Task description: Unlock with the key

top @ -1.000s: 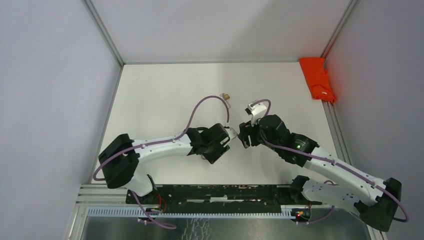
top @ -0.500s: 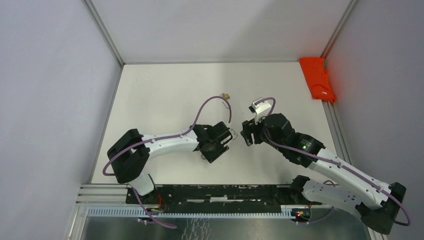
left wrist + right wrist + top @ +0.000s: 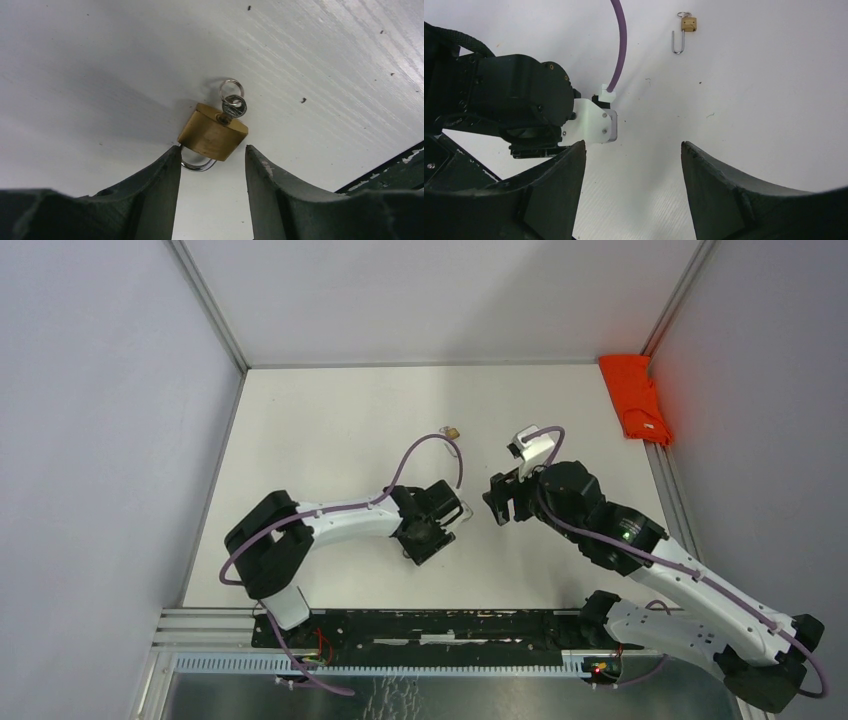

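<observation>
Seen from above, two white-and-black robot arms reach inward over a white painted table [image 3: 300, 420]. The left gripper [image 3: 211, 148] has its two dark fingers spread apart with nothing between them. Ahead of its fingertips, in line with the gap, a small brass padlock [image 3: 212, 134] lies flat on the table. A silver key [image 3: 234, 107] sits in the keyhole on the end of the padlock facing away from the left gripper. A thin steel key ring [image 3: 231, 89] is looped through the key. The padlock's curved steel shackle [image 3: 192, 164] points back toward the left gripper; whether it touches a fingertip cannot be told.

Further right, the right gripper [image 3: 633, 144] is also spread wide and empty. From its wrist camera a second padlock lies well ahead and slightly right. Its shackle shows there as an open hook with one end free of the body. The left arm's purple cable [image 3: 620, 45] is ahead on its left. A folded orange-red cloth [image 3: 636, 398] lies well beyond the right gripper, to its right.
</observation>
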You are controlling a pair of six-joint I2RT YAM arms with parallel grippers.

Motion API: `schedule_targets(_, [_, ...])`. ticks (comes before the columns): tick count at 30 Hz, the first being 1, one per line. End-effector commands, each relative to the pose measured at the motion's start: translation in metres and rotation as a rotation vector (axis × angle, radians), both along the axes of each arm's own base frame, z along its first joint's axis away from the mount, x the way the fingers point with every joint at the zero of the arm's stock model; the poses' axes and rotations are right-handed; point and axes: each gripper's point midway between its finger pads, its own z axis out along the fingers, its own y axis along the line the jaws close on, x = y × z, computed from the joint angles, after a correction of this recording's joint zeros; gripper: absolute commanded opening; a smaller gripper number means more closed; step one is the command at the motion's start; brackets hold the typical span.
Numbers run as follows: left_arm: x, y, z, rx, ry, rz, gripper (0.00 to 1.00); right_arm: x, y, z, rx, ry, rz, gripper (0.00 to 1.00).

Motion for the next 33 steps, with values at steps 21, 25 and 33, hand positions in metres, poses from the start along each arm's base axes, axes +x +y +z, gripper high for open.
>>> schedule_targets(21, [0.004,-0.019,-0.030,-0.023,0.148,-0.053,0.23,0.016,-0.007,0.012,-0.041,-0.069,-0.052,0.72])
schedule_targets(25, [0.019,-0.025,-0.026,-0.043,0.103,-0.035,0.14,0.023,-0.021,-0.007,-0.084,-0.038,-0.120,0.72])
schedule_targets(33, [0.053,-0.040,0.018,-0.162,-0.029,-0.034,0.11,0.034,-0.048,-0.058,-0.093,0.067,-0.199,0.70])
